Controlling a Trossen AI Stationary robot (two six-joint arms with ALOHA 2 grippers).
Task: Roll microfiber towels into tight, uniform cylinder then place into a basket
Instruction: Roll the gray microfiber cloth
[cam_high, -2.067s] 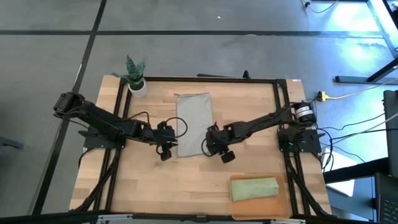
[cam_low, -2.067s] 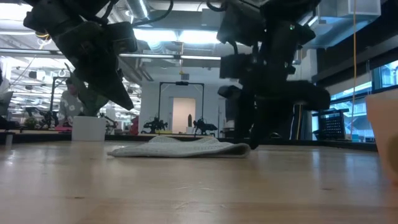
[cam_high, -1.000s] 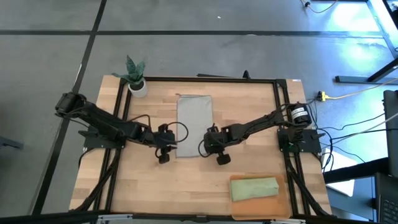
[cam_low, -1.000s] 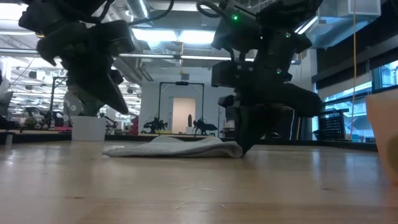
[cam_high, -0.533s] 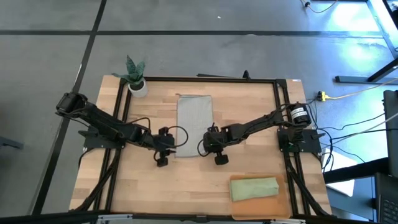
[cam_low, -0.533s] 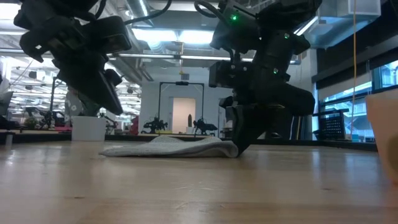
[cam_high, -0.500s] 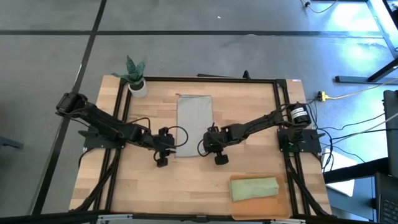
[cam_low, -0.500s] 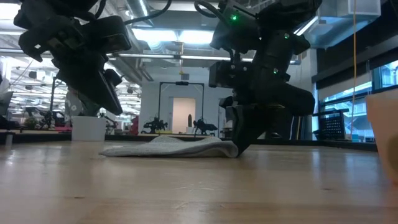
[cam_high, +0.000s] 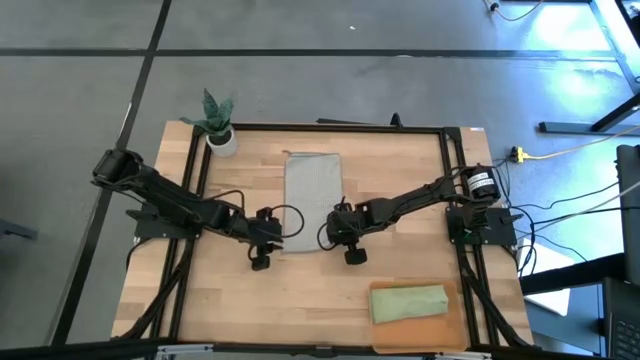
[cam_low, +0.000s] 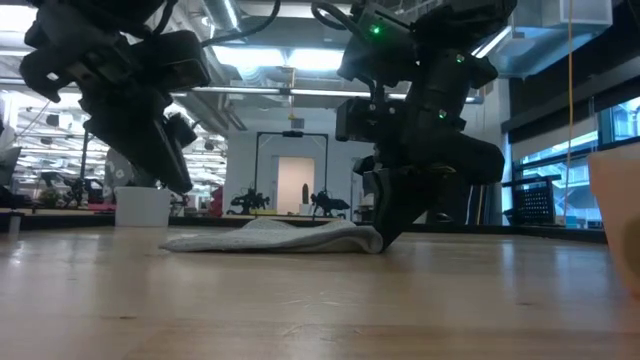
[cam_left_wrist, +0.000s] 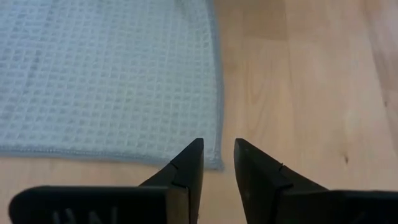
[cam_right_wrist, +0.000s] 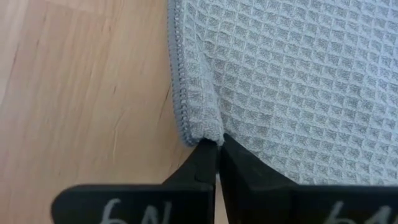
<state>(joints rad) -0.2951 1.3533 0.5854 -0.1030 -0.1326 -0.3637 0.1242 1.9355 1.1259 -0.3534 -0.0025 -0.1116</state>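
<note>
The light grey towel (cam_high: 312, 200) lies flat and spread on the table's middle, its long side running near to far; it also shows in the low view (cam_low: 270, 238). My right gripper (cam_right_wrist: 217, 144) is shut on its near right corner at table level (cam_low: 382, 238). My left gripper (cam_left_wrist: 217, 152) hovers above the towel's near left corner (cam_left_wrist: 214, 163), its fingers a narrow gap apart and touching nothing; it shows raised in the low view (cam_low: 180, 180). The sage green towel (cam_high: 408, 302) lies rolled in the orange-brown basket (cam_high: 456, 325) at the near right. My right gripper pinches the grey towel's near right corner (cam_right_wrist: 205, 130) between its two fingers. The fingers come from above, slanting down from the table's right. The corner is bunched into a small fold at the fingertips, and the rest of the towel lies flat on the table.
A small white plant pot (cam_high: 222, 140) stands at the far left corner. A black frame (cam_high: 450, 180) runs round the table's edges. Bare wood lies between the towel's near edge and the basket. The basket's wall (cam_low: 615, 215) shows at the low view's right.
My right gripper has come down to the table at the towel's near right corner and shifted a little toward the table's left, nudging that corner with it. My left gripper has drifted slightly toward the near left and stays raised. The towel stays flat.
</note>
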